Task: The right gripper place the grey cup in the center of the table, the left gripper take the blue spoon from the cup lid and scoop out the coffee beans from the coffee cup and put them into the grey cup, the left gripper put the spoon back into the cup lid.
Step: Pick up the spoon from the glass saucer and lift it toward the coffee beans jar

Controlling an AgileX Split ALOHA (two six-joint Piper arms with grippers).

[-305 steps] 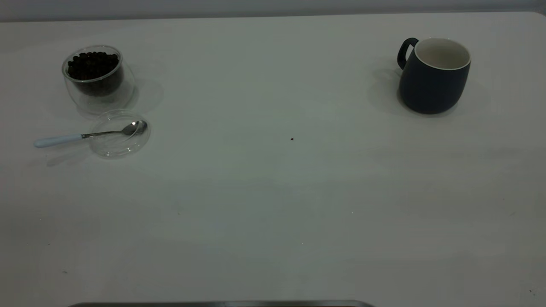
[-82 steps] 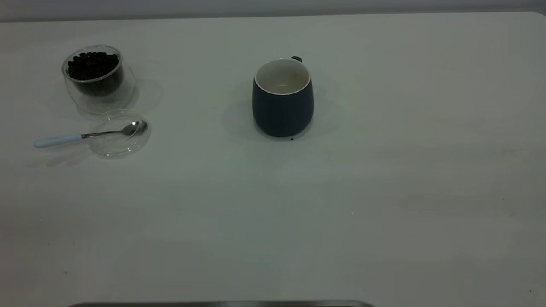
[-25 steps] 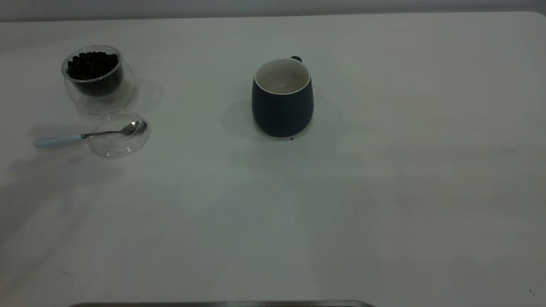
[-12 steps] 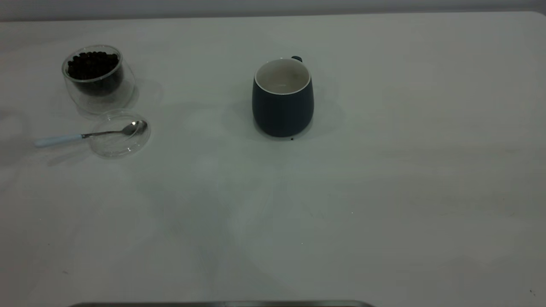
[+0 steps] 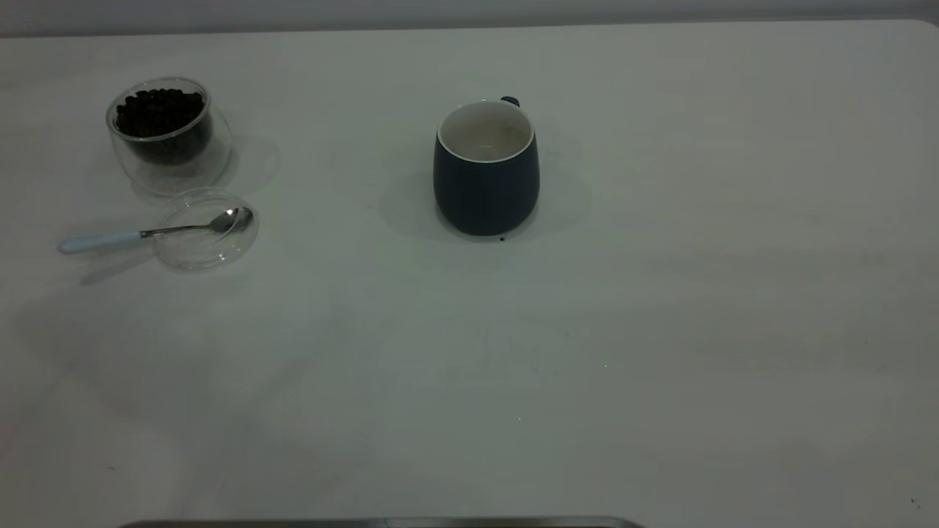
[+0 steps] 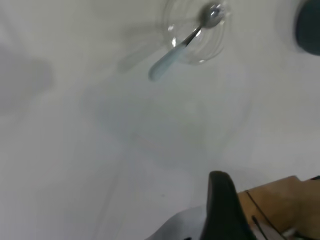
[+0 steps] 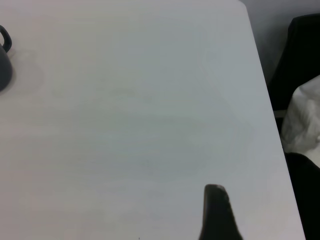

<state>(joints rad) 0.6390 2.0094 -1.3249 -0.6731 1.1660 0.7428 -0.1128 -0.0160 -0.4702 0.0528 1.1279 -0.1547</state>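
Observation:
The grey cup stands upright near the table's centre, its handle turned to the far side, and it looks empty. The coffee cup with coffee beans stands at the far left. In front of it the cup lid lies flat. The blue spoon rests with its bowl in the lid and its handle out to the left. Neither gripper shows in the exterior view. The left gripper hangs above the table some way from the spoon and lid. The right gripper is over bare table far from the grey cup.
The white table stretches wide to the right of the grey cup. In the right wrist view the table's edge runs near a black object. A brown surface shows beside the left gripper.
The grey cup went from the far right to the table's centre well before the last second. Since then only faint shadows have shifted over the left of the table; no object moved.

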